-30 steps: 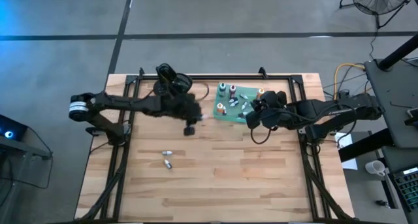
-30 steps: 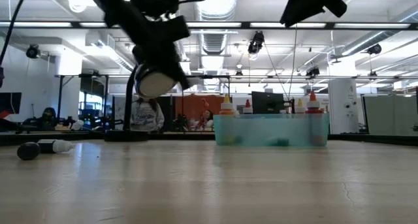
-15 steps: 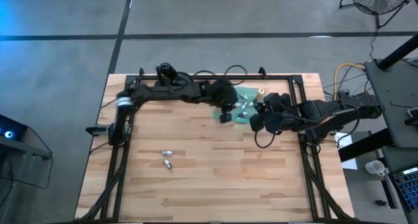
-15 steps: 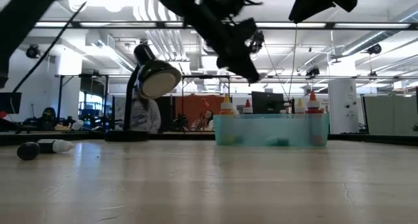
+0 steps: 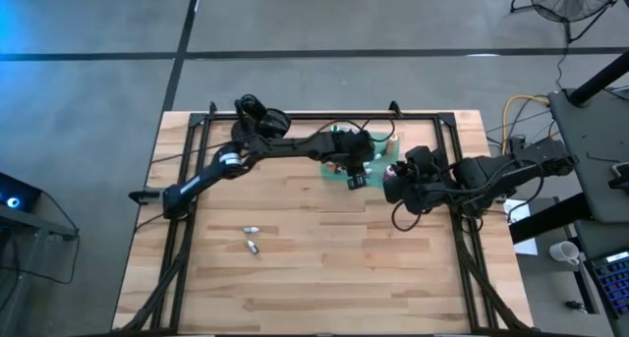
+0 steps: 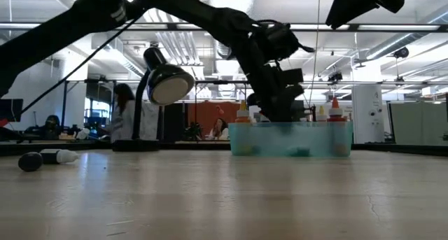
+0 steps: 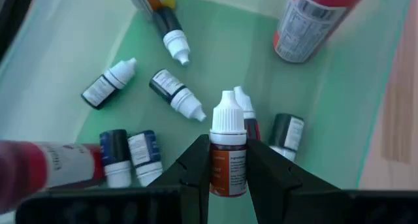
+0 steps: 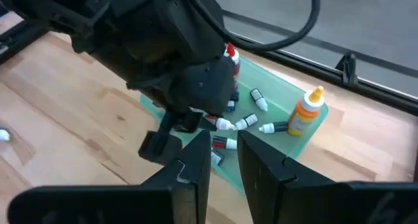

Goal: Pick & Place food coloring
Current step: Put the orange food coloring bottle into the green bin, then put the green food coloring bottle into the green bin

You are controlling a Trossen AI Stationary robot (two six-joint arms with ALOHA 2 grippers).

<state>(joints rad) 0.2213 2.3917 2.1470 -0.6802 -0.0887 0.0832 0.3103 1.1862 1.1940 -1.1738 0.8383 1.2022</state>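
The left gripper hangs directly over the teal tray at the far middle of the bench, clenched on one small food coloring bottle. The bottle stands with its long axis running out along the fingers, white cap pointing away from the wrist and down toward the tray floor — so the release spot lies straight ahead of the gripper, not off to a side. Its brownish-red body sits squeezed between the two dark fingers, touching both.

Below the held bottle, the tray already carries loose bottles lying on their sides, caps pointing various ways, with a larger red bottle at one edge and an orange-capped bottle standing at a far corner in the right wrist view. The floor right under the cap is crowded, so the drop would likely land against a neighbour.

Two more small bottles lie flat on the bare bench, near and left, well apart from the tray — closer to the left arm's side than the right's.

The right gripper waits just right of the tray, facing it — its fingers stand slightly apart with nothing between them.
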